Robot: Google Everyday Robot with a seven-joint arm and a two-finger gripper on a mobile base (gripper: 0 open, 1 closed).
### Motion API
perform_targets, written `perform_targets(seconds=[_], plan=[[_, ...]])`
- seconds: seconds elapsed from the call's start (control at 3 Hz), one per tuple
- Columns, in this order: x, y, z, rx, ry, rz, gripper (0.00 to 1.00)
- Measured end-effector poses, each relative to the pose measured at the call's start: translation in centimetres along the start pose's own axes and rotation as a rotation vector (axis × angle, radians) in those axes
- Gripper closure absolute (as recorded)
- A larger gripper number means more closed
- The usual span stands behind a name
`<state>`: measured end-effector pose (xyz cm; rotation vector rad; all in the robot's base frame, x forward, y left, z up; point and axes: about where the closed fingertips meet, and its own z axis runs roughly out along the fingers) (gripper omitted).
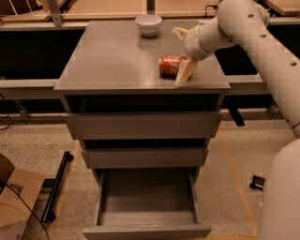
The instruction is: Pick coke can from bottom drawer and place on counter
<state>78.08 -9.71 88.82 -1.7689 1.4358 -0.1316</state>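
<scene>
Coke can (171, 65) lies on its side on the table (112, 61) — right of centre.
Its right end hides behind the gripper (183, 52) — fingers spread, grasping nothing; bottom drawer (146, 197) open below.

Smooth grey surface (112, 61), slightly glossy, catches soft light. Painted red metal on the coke can (171, 65), shiny along its side. Above the surface's right part, at the can, the tool (178, 56): pale cream fingers (186, 71) spread apart, matt. Hard, smooth off-white shell on the arm (262, 42). Glazed white sheen on the bowl (148, 24). Looks matt grey across the bottom drawer (147, 230). Speckled, rough-looking floor (42, 140); tan wood (117, 7) behind; brown cardboard box (14, 206).
</scene>
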Motion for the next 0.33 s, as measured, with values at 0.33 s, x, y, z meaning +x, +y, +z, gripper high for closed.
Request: perform_targets(seconds=[0.33], plan=[[0.0, 0.0, 0.0, 0.0, 0.0, 0.0, 0.0]])
